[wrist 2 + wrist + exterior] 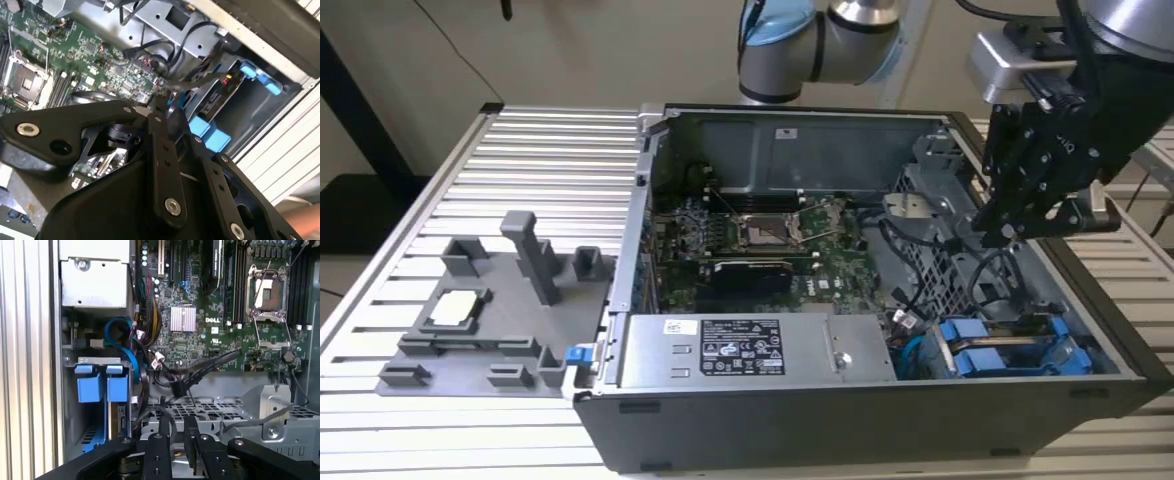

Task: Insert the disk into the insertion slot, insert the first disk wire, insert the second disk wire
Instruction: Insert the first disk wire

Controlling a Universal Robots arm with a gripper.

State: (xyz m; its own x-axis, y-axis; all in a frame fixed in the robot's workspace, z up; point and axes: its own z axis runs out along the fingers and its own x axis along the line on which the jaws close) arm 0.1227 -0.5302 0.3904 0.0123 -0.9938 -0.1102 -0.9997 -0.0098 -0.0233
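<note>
A robotics lab: open computer case (854,430) on slatted aluminium bench (547,150).

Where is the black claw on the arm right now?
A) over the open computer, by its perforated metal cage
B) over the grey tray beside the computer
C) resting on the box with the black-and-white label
A: in the exterior view the gripper hangs above the perforated drive cage inside the open case, far from the grey tray.
</note>
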